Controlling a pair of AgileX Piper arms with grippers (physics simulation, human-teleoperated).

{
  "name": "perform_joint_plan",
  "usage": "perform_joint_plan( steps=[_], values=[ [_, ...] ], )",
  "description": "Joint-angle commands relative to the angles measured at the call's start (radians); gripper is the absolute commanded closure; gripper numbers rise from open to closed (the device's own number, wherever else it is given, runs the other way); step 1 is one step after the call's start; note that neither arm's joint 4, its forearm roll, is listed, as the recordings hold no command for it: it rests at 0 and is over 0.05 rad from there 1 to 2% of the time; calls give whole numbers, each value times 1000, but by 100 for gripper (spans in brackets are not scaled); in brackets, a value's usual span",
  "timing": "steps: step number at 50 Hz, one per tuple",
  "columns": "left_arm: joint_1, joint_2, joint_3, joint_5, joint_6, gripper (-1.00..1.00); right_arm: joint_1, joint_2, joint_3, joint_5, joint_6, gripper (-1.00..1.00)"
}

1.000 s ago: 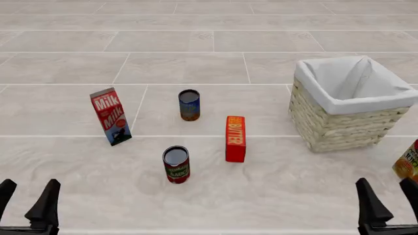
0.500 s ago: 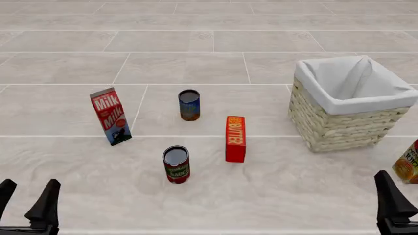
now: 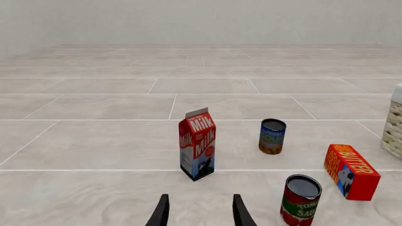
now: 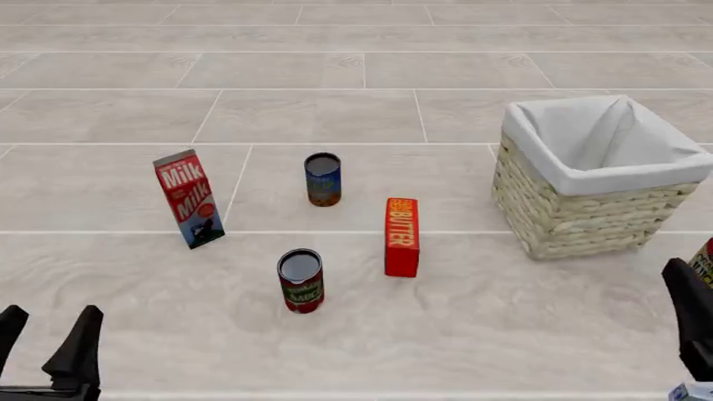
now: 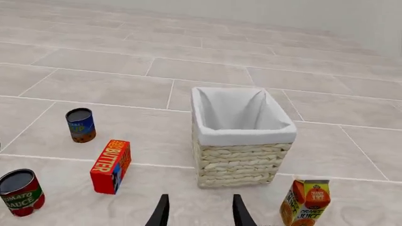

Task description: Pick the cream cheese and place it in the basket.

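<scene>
Basically nothing done yet. Basket (image 4: 590,180) stands far right, white lining bare of any box as far as you can see. Your right gripper (image 5: 197,212): jaws parted, holding nothing, facing basket. Your left gripper (image 3: 199,213): jaws parted, empty, facing milk carton (image 3: 197,143). Cream cheese (image 4: 693,391): probably pale blue-white sliver at bottom right corner of front view, just beside right gripper, mostly cut off. Reach, grasp, carry and drop all remain.

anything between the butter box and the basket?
Nothing. In the front view the floor between the butter box and the basket is bare tile; the right wrist view shows the same gap.
</scene>
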Motion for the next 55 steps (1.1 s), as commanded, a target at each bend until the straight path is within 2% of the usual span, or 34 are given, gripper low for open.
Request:
perform_joint_plan(
  steps=[1,6,7,12,13,14,20,22,23,24,26,27,29,30,31,32,35,38,44,46,49,51,53,54,55],
  values=[
    [0,0,0,0,0,-100,0,102,-132,107,-68,-100],
    [0,0,0,0,0,-100,-26,150,-212,185,-158,-100],
    [0,0,0,0,0,-100,-19,160,-223,203,-160,-100],
    [0,0,0,0,0,-100,-8,190,-306,322,-238,-100],
    [0,0,0,0,0,-100,-8,190,-307,322,-238,-100],
    [0,0,0,0,0,-100,-8,205,-340,367,-266,-100],
    [0,0,0,0,-1,-100,-4,249,-407,462,-302,-100],
    [0,0,0,0,0,-100,62,263,-448,528,-238,-100],
    [0,0,0,0,0,-100,54,273,-455,539,-251,-100],
    [0,0,0,0,0,-100,16,285,-443,529,-307,-100],
    [0,0,0,0,0,-100,-13,298,-432,528,-364,-100],
    [0,0,0,0,0,-100,-6,310,-434,544,-363,-100],
    [0,0,0,0,0,-100,46,320,-462,580,-299,-100],
    [0,0,0,0,0,-100,12,335,-439,570,-335,-100],
    [0,0,0,0,0,-100,12,335,-439,569,-335,-100],
    [0,0,0,0,0,-100,-21,339,-410,551,-391,-100],
    [0,0,0,0,0,-100,-26,350,-400,566,-395,-100],
    [0,0,0,0,0,-100,-49,349,-361,582,-467,-100],
    [0,0,0,0,0,-100,-53,353,-339,615,-529,-100],
    [0,0,0,0,0,-100,-83,364,-331,611,-577,-100],
    [0,0,0,0,0,-100,-87,387,-362,619,-581,-100],
    [0,0,0,0,0,-100,-98,393,-350,617,-603,-100],
    [0,0,0,0,0,-100,-146,426,-322,588,-656,-100],
    [0,0,0,0,0,-100,-146,426,-322,588,-656,-100],
    [0,0,0,0,0,-100,-155,430,-311,582,-680,-100]
  ],
)
